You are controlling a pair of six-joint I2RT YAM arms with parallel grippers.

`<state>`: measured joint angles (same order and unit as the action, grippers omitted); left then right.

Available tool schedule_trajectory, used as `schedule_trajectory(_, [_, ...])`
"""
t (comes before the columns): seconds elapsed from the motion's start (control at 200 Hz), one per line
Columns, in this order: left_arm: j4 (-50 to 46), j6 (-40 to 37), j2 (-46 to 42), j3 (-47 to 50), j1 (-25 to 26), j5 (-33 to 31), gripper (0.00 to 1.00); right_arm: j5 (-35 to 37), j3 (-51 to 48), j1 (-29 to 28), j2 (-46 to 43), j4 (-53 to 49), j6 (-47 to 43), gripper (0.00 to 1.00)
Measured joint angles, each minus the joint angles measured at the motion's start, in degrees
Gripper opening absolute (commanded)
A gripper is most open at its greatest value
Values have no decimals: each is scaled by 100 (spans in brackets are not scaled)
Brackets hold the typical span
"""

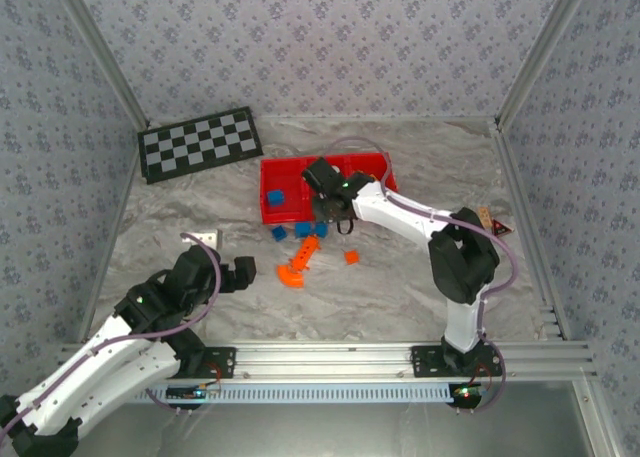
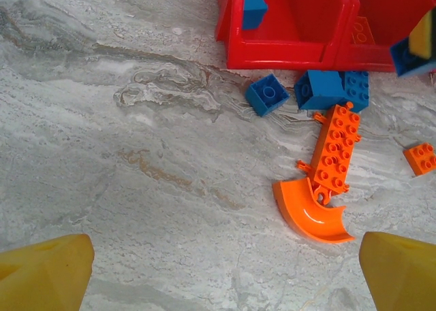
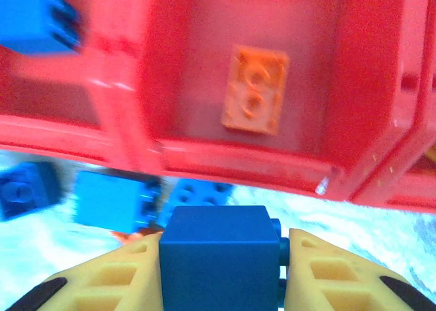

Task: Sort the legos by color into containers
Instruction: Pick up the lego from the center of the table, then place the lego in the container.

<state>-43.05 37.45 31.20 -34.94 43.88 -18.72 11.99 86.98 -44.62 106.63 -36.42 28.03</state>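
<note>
While the right gripper (image 3: 221,284) clamps a blue brick (image 3: 218,256) at the front wall of the containers (image 2: 286,52), the left gripper (image 1: 245,270) stands wide open.
Grey marbled table (image 1: 400,277), patterned grey walls (image 1: 320,47), checkered board (image 1: 200,144) far left. The joined red containers hold a blue piece (image 2: 253,8) in the left compartment and an orange piece (image 3: 254,90) in the next. Loose legos (image 2: 267,94) lie just in front: blue blocks, a studded orange plate (image 2: 335,148) touching a curved orange piece (image 2: 310,212).
</note>
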Motion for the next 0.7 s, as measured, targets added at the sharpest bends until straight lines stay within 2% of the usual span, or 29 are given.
schedule_trajectory(0.24, [-2,26,-157,72,0,-2,100,-243,599,-129,111,595,-385,33])
schedule_trajectory(0.475, [-39,85,-413,83,0,-59,100,-450,1502,-195,1010,866,-785,33])
schedule_trajectory(0.7, [-52,125,-459,116,0,-107,100,-466,2566,-365,1867,647,-1141,34])
